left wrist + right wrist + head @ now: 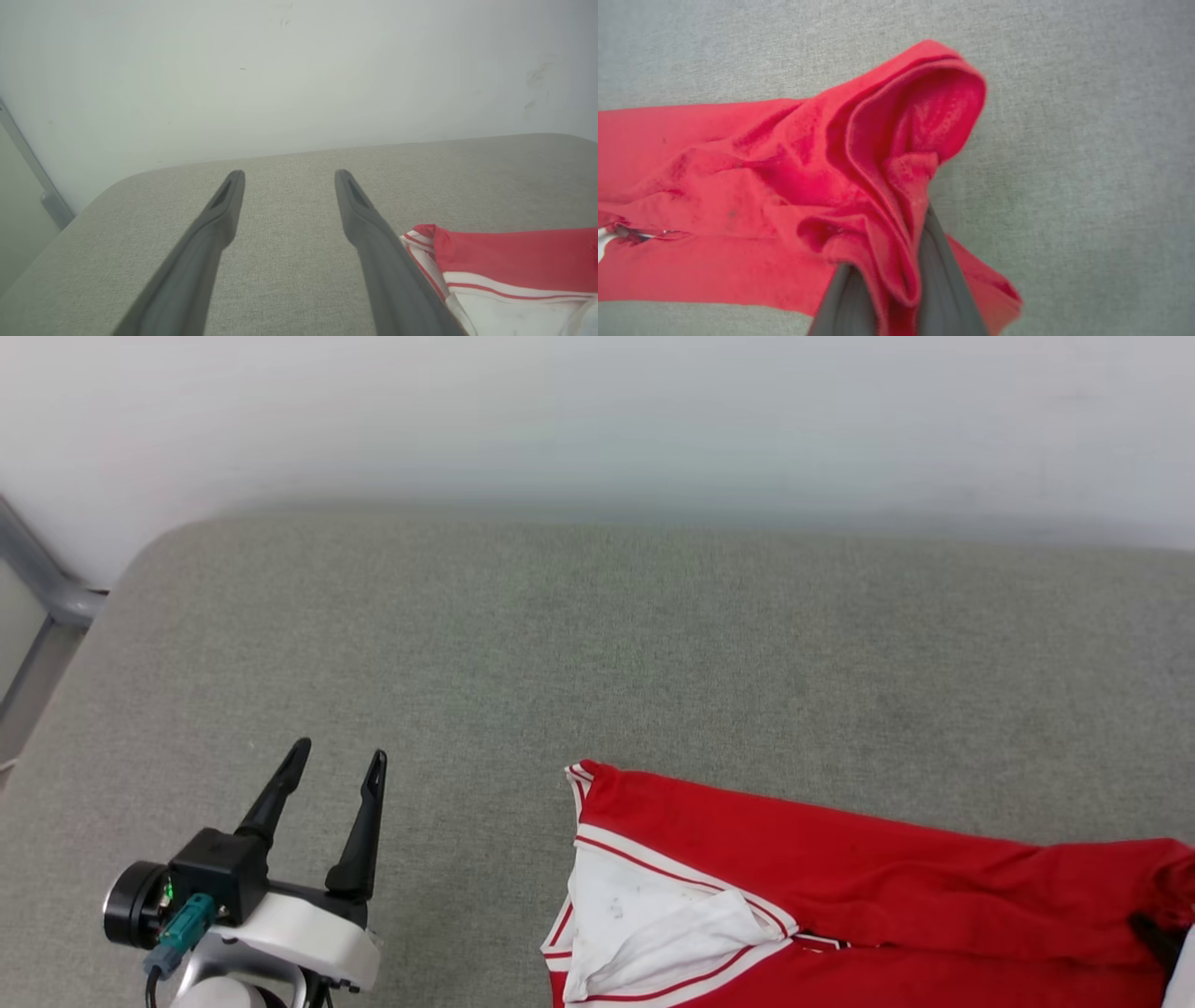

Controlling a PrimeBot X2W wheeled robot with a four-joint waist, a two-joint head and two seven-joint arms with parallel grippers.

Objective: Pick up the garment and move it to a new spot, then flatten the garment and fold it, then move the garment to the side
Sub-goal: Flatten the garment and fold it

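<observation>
Your garment [840,868] lies on the grey cushion [653,644], low and to the right in the head view, with white sleeve cloth at its left end. Your right gripper [896,280] pinches a bunched red fold at the other end. Your left gripper [338,753] is spread wide and empty, apart from the garment.

We can read no lettering, number or label; the garment [840,877] shows us only plain cloth and stripes.
</observation>
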